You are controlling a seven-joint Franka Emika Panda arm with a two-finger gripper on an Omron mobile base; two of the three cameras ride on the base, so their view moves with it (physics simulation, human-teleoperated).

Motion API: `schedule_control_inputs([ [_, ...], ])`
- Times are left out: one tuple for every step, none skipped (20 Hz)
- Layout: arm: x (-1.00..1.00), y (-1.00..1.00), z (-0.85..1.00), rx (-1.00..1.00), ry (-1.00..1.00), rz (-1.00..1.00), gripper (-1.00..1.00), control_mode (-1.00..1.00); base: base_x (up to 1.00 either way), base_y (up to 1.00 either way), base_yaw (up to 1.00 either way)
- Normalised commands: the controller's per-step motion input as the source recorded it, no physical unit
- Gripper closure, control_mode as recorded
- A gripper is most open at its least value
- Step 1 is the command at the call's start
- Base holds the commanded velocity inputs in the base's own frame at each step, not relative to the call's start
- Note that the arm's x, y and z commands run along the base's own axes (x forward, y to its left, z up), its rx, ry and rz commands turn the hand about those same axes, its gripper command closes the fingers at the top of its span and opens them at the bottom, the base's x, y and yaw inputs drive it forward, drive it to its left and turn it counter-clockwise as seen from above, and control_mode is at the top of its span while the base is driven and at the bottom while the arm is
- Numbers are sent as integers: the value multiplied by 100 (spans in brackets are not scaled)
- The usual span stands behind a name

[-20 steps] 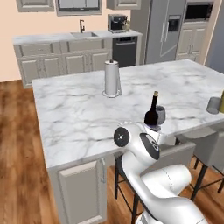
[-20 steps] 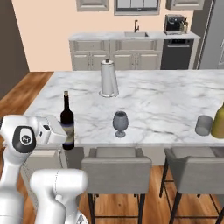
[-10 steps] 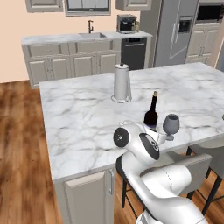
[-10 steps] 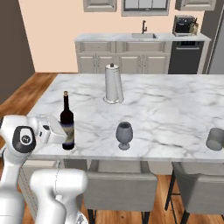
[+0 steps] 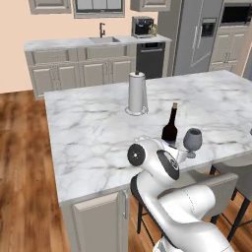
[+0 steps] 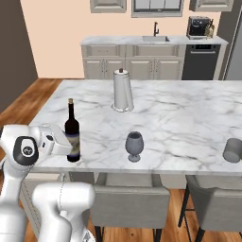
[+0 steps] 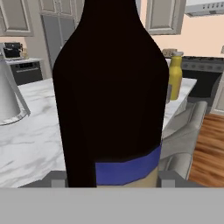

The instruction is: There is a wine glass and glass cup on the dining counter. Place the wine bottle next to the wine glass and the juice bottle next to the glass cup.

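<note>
The dark wine bottle (image 5: pixel 170 129) (image 6: pixel 72 132) stands upright near the front edge of the white marble dining counter (image 5: pixel 88 133) (image 6: pixel 179 108). My gripper (image 6: pixel 73 147) (image 7: pixel 113 179) is shut on its lower body. In the hand view the wine bottle (image 7: pixel 111 87) blocks most of the picture. The smoky wine glass (image 5: pixel 192 141) (image 6: pixel 134 145) stands a short way to the bottle's right. The grey glass cup (image 6: pixel 233 150) sits further right along the same edge. Far behind the wine bottle in the hand view stands the yellow juice bottle (image 7: pixel 175 76).
A paper towel holder (image 5: pixel 137 93) (image 6: pixel 122 90) stands mid-counter behind the bottle. Grey stools (image 6: pixel 130 208) (image 6: pixel 212 198) line the near side under the counter edge. The sink counter (image 6: pixel 151 40) and a coffee machine (image 6: pixel 198 27) lie along the back wall.
The whole picture has shifted, so the base has driven and the cameras with it. The juice bottle has slipped out of the right base view. The bottle stays in my grip.
</note>
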Motion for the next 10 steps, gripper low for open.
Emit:
schedule_control_inputs([
  [0, 0, 0, 0, 0, 0, 100, 100, 0, 6, 0],
  [0, 0, 0, 0, 0, 0, 100, 100, 0, 5, 3],
  [0, 0, 0, 0, 0, 0, 100, 100, 0, 7, 3],
  [0, 0, 0, 0, 0, 0, 100, 100, 0, 7, 2],
  [0, 0, 0, 0, 0, 0, 100, 100, 0, 8, 2],
  [0, 0, 0, 0, 0, 0, 100, 100, 0, 6, 1],
  [0, 0, 0, 0, 0, 0, 100, 100, 0, 2, 0],
  [0, 0, 0, 0, 0, 0, 100, 100, 0, 0, 0],
  [0, 0, 0, 0, 0, 0, 100, 100, 0, 0, 0],
  [0, 0, 0, 0, 0, 0, 100, 100, 0, 0, 0],
])
